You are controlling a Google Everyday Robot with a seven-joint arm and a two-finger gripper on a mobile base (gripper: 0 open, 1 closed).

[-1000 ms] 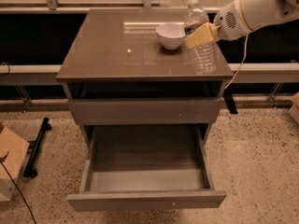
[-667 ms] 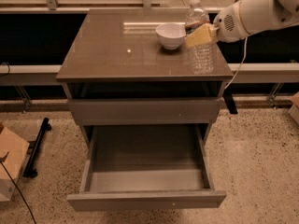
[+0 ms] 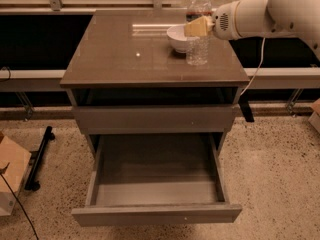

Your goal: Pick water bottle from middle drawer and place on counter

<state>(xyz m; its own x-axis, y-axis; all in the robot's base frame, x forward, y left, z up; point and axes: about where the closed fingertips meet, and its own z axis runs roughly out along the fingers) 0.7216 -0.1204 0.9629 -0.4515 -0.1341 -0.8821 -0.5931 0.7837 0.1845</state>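
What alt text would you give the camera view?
The robot's hand grips a clear water bottle upright over the counter, beside a white bowl. Below, the middle drawer is pulled open and looks empty.

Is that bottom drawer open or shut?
Open: the drawer juts out, its inside showing. The gripper holds the water bottle above the counter.

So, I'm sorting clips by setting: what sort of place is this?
Probably a lab or test space: speckled floor, lone drawer cabinet, cardboard box. The gripper holds the water bottle above the counter.
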